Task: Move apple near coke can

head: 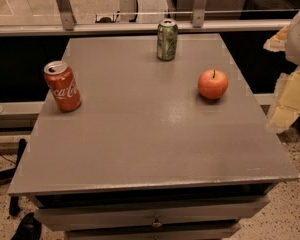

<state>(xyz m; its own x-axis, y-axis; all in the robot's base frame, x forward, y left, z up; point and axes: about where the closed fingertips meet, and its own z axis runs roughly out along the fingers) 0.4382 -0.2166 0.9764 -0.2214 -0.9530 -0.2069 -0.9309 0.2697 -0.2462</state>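
Note:
The apple (213, 83), round and red-orange with a short dark stem, sits on the right half of the grey table top (150, 134). The coke can (63, 86), red with white script and a silver top, stands upright near the table's left edge, far from the apple. My gripper (290, 96) shows as a pale yellow and white shape at the right edge of the view, beyond the table's right side and a little right of the apple. It holds nothing that I can see.
A green can (167, 39) stands upright near the table's back edge, between the two. A metal rail (140, 28) runs behind the table. Drawers (155, 219) sit below the front edge. Dark objects lie on the floor at the lower left (20, 219).

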